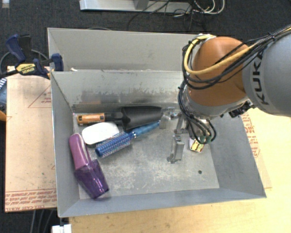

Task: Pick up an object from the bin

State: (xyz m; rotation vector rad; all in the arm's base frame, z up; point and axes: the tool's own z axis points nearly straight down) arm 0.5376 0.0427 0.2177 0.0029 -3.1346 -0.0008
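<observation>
End effector (176,148) low over bare floor of grey bin (136,81), right of centre; degree of opening not discernible, nothing visibly held. Nearest thing, just left: blue round hairbrush (121,141), lying slantwise, smooth handle toward end effector, bristled head beside white oval object (100,132) and purple bottle (87,168).

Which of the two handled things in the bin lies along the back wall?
The black trowel with the copper-brown handle; the blue round brush lies in front of it, slanted across the bin floor.
</observation>
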